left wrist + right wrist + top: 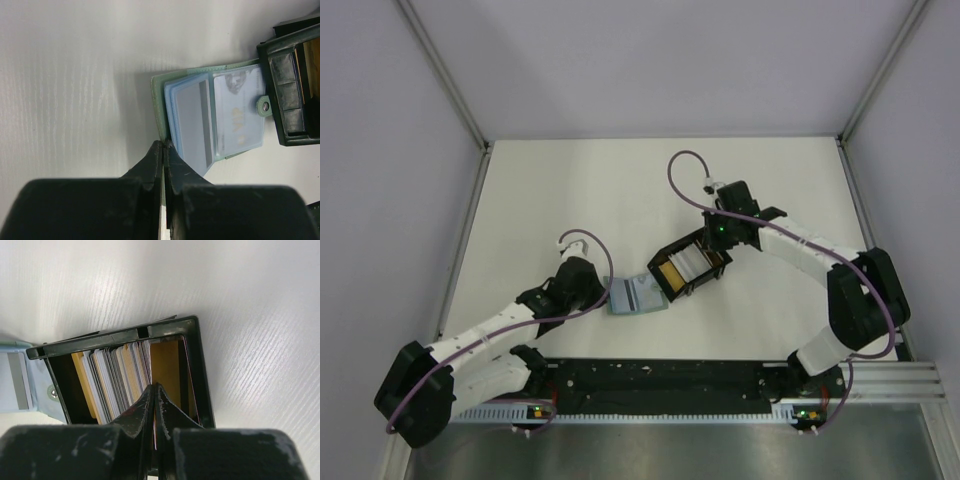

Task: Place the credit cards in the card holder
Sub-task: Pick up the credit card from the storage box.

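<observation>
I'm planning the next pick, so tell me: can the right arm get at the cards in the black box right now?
Probably yes. The right gripper is shut, its tips among the upright cards in the open black box; nothing blocks it.

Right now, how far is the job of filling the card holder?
Done: the open card holder shows credit cards in its sleeves. In hand: the left gripper is shut at its edge; the right gripper is shut among the stack in the black box. Left: many cards stand there.
</observation>
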Controlling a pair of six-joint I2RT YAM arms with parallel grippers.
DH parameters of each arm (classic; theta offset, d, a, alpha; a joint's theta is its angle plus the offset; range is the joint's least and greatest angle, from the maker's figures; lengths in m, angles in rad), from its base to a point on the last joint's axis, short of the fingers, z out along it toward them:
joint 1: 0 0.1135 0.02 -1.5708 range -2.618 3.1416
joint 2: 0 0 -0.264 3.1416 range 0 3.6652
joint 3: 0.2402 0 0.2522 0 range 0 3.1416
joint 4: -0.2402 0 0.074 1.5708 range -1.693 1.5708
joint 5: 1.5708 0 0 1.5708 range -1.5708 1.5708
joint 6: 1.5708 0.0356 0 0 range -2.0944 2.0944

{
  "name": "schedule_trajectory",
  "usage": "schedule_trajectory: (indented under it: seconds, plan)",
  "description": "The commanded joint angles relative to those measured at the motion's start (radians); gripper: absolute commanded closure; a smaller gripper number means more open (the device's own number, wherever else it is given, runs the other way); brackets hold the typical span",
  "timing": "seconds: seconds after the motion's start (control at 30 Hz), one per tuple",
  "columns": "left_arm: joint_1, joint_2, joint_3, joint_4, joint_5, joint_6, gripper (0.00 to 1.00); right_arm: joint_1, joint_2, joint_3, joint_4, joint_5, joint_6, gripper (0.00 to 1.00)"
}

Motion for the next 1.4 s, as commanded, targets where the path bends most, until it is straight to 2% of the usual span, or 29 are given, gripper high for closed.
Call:
schedule_trajectory:
  seconds: [0.0,0.17,0.53,0.87,0.9,0.93,1.03,1.23,1.37]
  plan:
    - [0.006,0.001,0.025,0.049,0.011,0.008,1.0,-0.007,-0.047,0.039,0.005,-0.022,0.008,1.0]
    - [0.004,0.001,0.023,0.049,0.011,0.011,1.0,-0.01,-0.018,0.039,0.005,-0.102,0.028,1.0]
    - [0.007,0.009,0.028,0.055,0.016,0.012,1.0,-0.026,0.007,0.045,0.008,-0.16,0.065,1.0]
    - [0.012,0.015,0.022,0.062,0.022,0.014,1.0,-0.045,0.002,0.04,0.007,-0.13,0.065,1.0]
    - [0.01,0.015,0.02,0.06,0.023,0.014,1.0,-0.043,-0.004,0.036,0.008,-0.111,0.063,0.92]
    - [0.013,0.015,0.018,0.062,0.025,0.012,1.0,-0.043,-0.007,0.031,0.01,-0.1,0.058,0.76]
    - [0.013,0.02,0.018,0.065,0.028,0.014,1.0,-0.045,0.001,0.029,0.008,-0.077,0.035,0.59]
    - [0.016,0.021,0.023,0.069,0.034,0.014,1.0,-0.045,0.061,0.039,0.007,-0.091,0.025,0.49]
    - [0.016,0.021,0.025,0.068,0.034,0.017,1.0,-0.019,0.088,0.042,0.0,-0.047,0.017,0.45]
